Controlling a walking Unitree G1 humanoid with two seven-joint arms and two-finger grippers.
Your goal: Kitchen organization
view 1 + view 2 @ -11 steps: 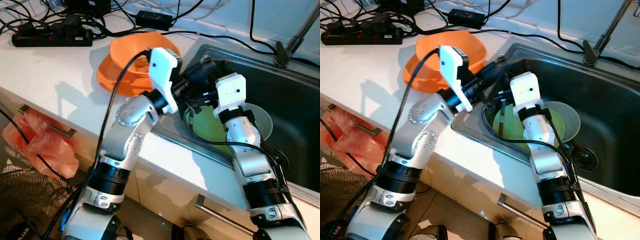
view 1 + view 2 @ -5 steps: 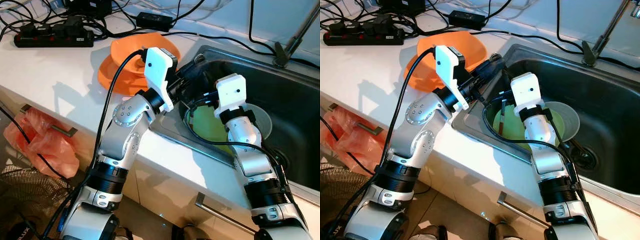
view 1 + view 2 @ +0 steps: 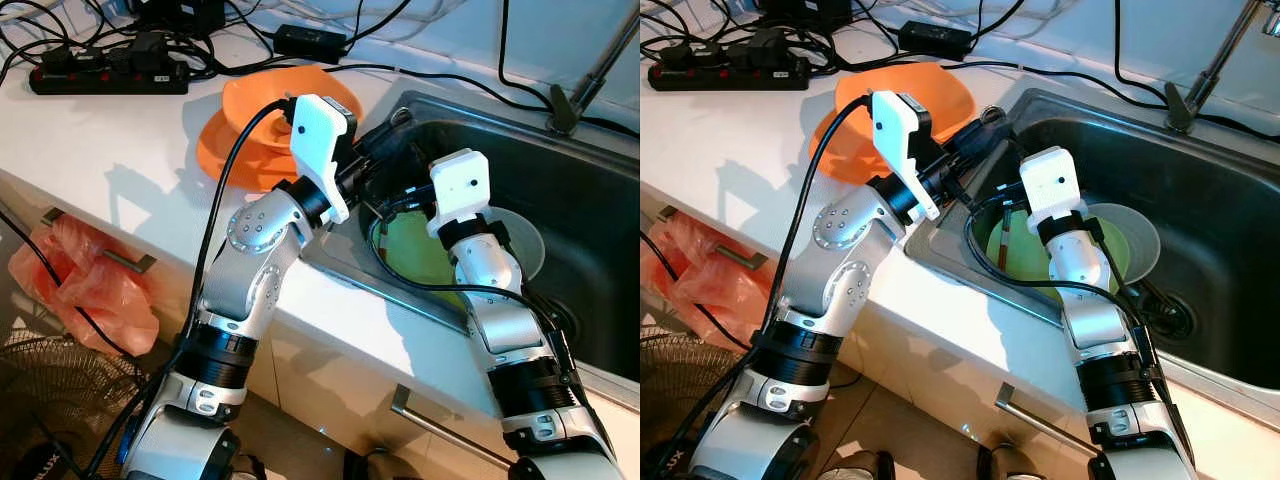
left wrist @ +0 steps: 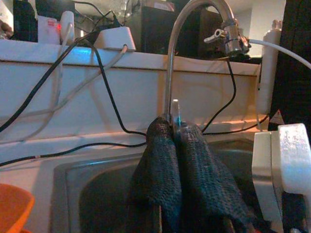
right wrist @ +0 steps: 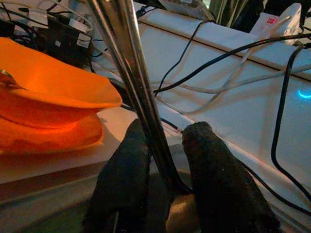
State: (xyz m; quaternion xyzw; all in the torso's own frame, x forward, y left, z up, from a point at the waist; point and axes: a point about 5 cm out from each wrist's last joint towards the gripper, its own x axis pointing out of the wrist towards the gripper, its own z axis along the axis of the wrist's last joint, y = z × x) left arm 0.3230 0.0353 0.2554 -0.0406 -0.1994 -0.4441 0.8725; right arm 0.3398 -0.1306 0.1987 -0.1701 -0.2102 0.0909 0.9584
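Observation:
My right gripper [image 3: 1006, 196] hangs over the left end of the steel sink [image 3: 590, 215], shut on a thin metal utensil [image 5: 131, 63]. The utensil's reddish lower part [image 3: 1006, 238] points down at a green plate [image 3: 420, 255] in the basin. A grey dish [image 3: 528, 245] lies to the right of that plate. My left gripper [image 3: 392, 128] hovers at the sink's left rim, just beside the right one; its fingers [image 4: 163, 160] are pressed together, with a small pale tip showing above them. An orange bowl on an orange plate [image 3: 262, 125] sits on the white counter to the left.
A faucet [image 3: 585, 75] stands at the sink's far side. A black power strip [image 3: 100, 78] and several cables lie at the back of the counter. Below the counter hang an orange plastic bag [image 3: 85, 290] and drawer handles [image 3: 440, 428]; a fan [image 3: 45, 385] stands on the floor.
My left gripper has drawn back a little to the left, away from the right gripper, then held still. The right arm has barely moved.

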